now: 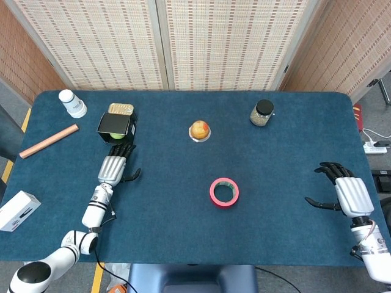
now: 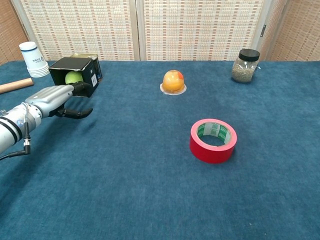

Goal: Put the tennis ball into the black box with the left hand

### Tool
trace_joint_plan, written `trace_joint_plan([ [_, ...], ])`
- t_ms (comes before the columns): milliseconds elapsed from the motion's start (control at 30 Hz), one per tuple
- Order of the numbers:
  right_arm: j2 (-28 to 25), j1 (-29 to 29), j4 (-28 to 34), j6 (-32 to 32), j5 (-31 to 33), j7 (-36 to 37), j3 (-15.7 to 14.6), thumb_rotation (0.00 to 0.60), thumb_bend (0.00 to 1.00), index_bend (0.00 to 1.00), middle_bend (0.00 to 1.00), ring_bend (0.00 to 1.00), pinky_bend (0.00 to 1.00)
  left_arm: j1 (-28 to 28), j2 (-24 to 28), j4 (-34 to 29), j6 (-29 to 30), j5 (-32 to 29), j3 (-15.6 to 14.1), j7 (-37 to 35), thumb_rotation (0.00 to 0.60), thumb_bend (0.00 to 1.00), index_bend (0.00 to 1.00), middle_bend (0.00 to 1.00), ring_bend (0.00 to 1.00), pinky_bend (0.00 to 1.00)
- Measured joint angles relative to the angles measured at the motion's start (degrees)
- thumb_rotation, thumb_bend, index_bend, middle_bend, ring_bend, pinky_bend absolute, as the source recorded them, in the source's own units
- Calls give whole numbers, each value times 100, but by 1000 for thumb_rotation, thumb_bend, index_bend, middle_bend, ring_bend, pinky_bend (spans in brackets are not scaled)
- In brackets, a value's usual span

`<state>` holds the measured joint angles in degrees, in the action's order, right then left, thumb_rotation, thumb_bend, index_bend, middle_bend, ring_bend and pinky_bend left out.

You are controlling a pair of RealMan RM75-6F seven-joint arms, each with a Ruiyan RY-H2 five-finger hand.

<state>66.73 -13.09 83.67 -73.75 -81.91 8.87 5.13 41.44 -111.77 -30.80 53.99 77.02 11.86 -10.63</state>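
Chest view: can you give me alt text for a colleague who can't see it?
The tennis ball sits inside the black box, with the left hand empty at its opening. A red tape roll, an orange fruit cup and a jar stand on the blue table.

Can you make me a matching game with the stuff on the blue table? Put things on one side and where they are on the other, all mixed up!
Things:
1. yellow-green tennis ball
2. red roll of tape
3. glass jar with black lid
4. white paper cups

Places:
A. far left corner
B. inside the black box
C. far right side
D. middle of the table, nearest the robot

Pairs: 1-B, 2-D, 3-C, 4-A
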Motion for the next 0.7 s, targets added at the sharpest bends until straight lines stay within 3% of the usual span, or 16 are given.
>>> trace_joint_plan([
  [233,-18,-1,3,2,-18,54,-4,528,0,313,191,156,262,-254,172,-346,336,-30,-36,254,130,331,116,0,0,0],
  [400,-56,16,2,-31,-101,160,-34,528,0,313,191,156,262,-870,777,-1368,1186,18,-172,665,131,330,128,0,0,0],
  [500,-89,48,24,-123,-221,228,-77,528,0,313,191,156,263,-1367,1429,-2330,1755,69,-326,929,129,331,118,0,0,1],
  [633,-125,112,72,-296,-378,283,-132,527,0,313,191,156,263,-2287,2721,-3746,2672,195,-669,1036,131,333,111,1,0,43],
  [700,-132,148,96,-379,-458,275,-168,527,0,313,191,156,263,-2759,3241,-4105,3106,278,-851,892,137,334,123,8,0,54],
])
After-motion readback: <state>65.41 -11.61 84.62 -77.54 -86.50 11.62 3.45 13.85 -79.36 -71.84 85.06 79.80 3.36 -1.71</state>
